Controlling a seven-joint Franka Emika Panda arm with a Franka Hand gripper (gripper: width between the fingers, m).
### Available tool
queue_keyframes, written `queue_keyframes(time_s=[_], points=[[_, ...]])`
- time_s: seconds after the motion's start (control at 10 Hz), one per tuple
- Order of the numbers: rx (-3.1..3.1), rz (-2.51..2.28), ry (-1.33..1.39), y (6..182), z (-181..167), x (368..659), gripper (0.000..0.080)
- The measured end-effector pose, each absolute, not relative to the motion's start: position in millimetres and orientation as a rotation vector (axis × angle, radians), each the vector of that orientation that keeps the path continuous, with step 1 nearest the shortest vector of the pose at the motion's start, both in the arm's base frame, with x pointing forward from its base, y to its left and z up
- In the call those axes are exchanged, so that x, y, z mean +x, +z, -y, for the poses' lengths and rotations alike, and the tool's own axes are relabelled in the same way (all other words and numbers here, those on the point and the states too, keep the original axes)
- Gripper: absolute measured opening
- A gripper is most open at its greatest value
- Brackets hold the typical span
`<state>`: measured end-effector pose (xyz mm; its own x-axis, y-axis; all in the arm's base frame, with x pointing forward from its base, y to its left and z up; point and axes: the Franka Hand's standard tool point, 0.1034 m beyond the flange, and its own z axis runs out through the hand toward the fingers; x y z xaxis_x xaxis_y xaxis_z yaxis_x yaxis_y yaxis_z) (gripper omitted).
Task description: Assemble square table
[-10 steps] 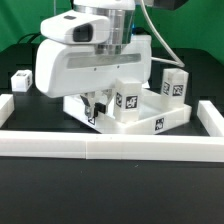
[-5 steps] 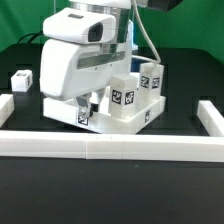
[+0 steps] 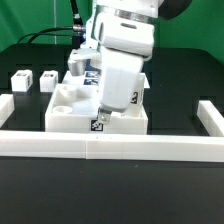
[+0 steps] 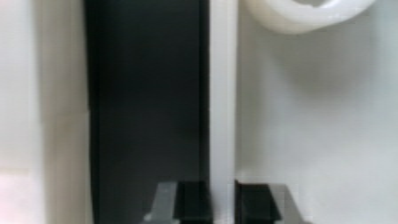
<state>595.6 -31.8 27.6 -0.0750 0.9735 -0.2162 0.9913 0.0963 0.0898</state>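
Note:
The white square table slab [image 3: 68, 108] lies on the black table just behind the front border wall, with a small tag [image 3: 100, 124] on its front edge. My gripper [image 3: 104, 108] reaches down onto the slab's front part and is shut on one of its thin upright walls. In the wrist view my gripper [image 4: 224, 205] has its dark fingertips [image 4: 187, 203] on either side of the white wall [image 4: 222, 100]. A round white socket [image 4: 302, 12] of the slab shows beyond. Two small white leg blocks [image 3: 19, 79] [image 3: 47, 79] stand at the exterior view's left.
The long low white border wall [image 3: 110, 148] runs along the front and turns back at the right end [image 3: 211, 118]. More tagged white parts [image 3: 82, 64] sit behind the slab, mostly hidden by the arm. Cables hang at the back.
The arm has swung toward the exterior view's right and turned the slab with it. The slab's front edge now lies parallel to the border wall. The tagged blocks on it are now partly hidden behind the arm.

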Motion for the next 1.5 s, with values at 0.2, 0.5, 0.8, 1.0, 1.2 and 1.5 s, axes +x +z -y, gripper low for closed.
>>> queue_keyframes(time_s=[0.2,0.5,0.8,1.0,1.2,1.5], points=[[1.857,-2.243,-0.143,28.2,36,596,0.0058],[1.678,-2.372,-0.179,29.3,40,597,0.0058],[1.45,-2.496,-0.218,30.7,29,599,0.0058],[1.365,-2.525,-0.236,31.3,17,597,0.006],[1.345,-2.551,-0.36,32.6,-3,595,0.0061],[1.186,-2.646,-0.555,32.5,-44,593,0.006]])
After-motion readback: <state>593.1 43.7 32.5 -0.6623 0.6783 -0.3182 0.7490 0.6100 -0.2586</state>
